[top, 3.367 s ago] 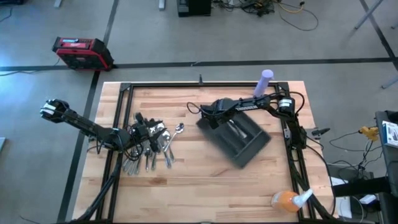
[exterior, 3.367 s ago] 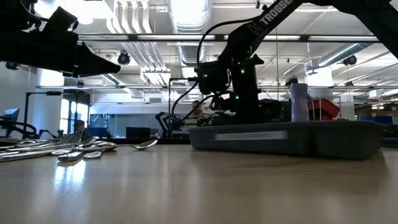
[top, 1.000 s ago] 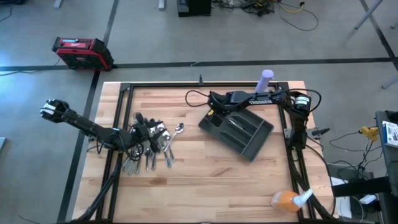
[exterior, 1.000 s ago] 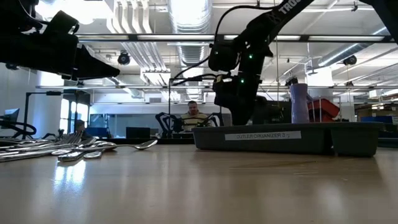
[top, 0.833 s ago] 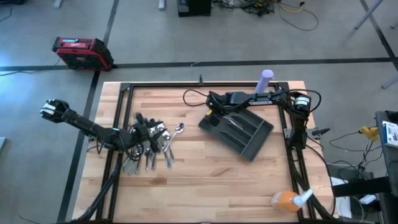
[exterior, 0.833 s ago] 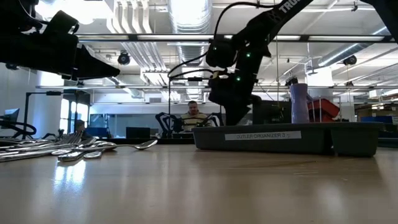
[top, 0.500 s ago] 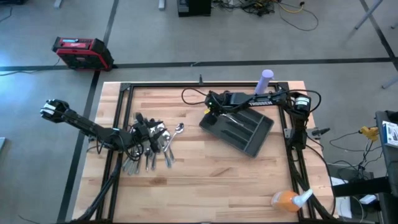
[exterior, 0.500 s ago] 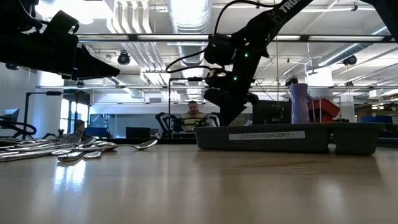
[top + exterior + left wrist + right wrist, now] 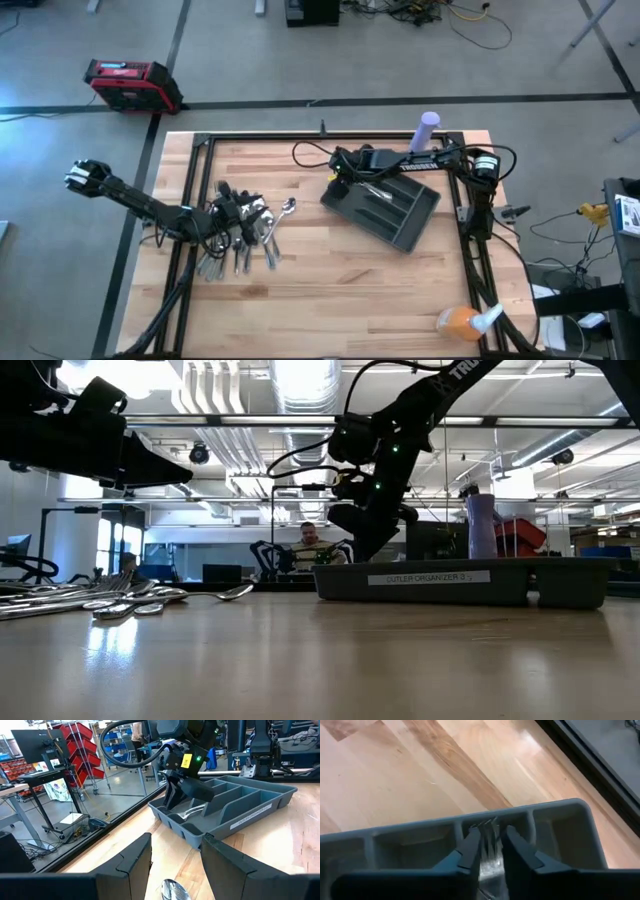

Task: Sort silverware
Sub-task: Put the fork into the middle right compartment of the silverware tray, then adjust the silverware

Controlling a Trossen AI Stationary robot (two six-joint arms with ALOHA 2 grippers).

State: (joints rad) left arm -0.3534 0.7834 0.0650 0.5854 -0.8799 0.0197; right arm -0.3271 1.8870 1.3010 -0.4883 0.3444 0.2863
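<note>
The silverware lies in a loose pile on the left of the wooden table, also seen in the low view. My left gripper hovers open above the pile, with a spoon bowl showing below its fingers. The dark grey tray sits slantwise right of centre. My right gripper reaches down into the tray's far left end. It is shut on a fork inside the compartment next to the end one. My right gripper pinches the fork between its two fingers. The fork lies along the fingers, and its tines stick out past the fingertips into the tray's compartment. The fingers slant down from above. I cannot tell whether the fork rests on the tray's floor.
A purple bottle stands at the table's far right, and an orange object lies at the near right corner. Black frame rails run along the table's sides. Bare wood lies between the pile and the tray. A person sits in the room behind.
My right gripper has risen a little and tipped over the tray's far left end. The tray has turned slightly on the table.
</note>
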